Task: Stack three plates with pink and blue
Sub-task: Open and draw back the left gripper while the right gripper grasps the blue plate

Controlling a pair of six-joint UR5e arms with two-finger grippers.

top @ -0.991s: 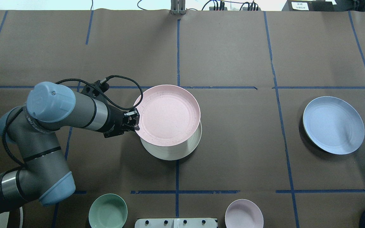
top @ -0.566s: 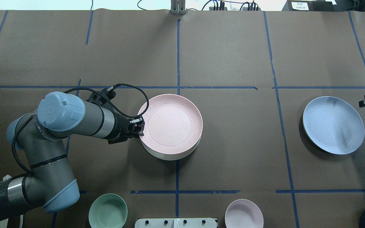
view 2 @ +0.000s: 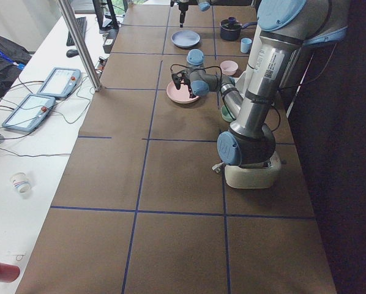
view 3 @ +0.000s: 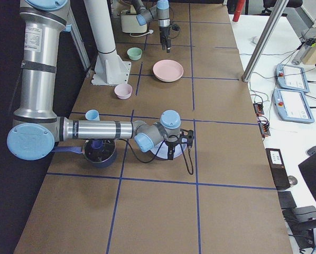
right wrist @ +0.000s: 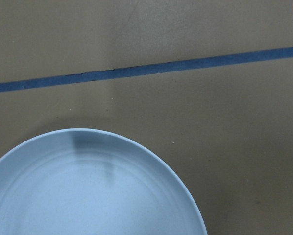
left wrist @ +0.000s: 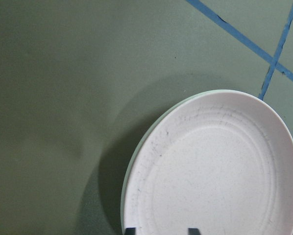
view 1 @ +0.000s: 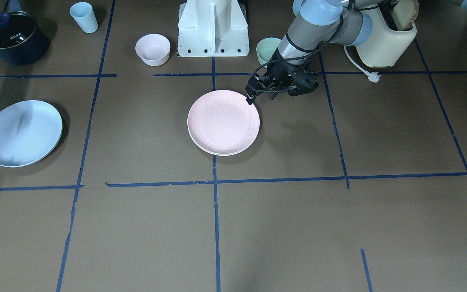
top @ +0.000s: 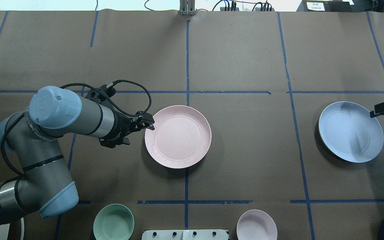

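A pink plate (top: pixel 178 136) lies flat on a white plate at the table's middle. Only a thin rim of the white plate (left wrist: pixel 136 156) shows beneath it. My left gripper (top: pixel 149 125) is open and empty at the pink plate's left rim. In the left wrist view its tips (left wrist: pixel 161 230) stand apart above that rim. A blue plate (top: pixel 350 131) lies at the far right. My right gripper (top: pixel 377 111) hovers over its upper right rim, holds nothing and appears open. The blue plate fills the lower left of the right wrist view (right wrist: pixel 87 191).
A green bowl (top: pixel 113 222) and a pink bowl (top: pixel 257 225) stand near the robot base (view 1: pixel 213 28). A dark pot (view 1: pixel 12 36) and a light blue cup (view 1: pixel 84 17) stand beyond the blue plate. A cream toaster (view 1: pixel 383 36) with a loose plug (view 1: pixel 373 76) stands on the robot's left.
The pink plate came down from its raised, offset position onto the white plate. My left gripper let it go. My right gripper moved in over the blue plate's rim.
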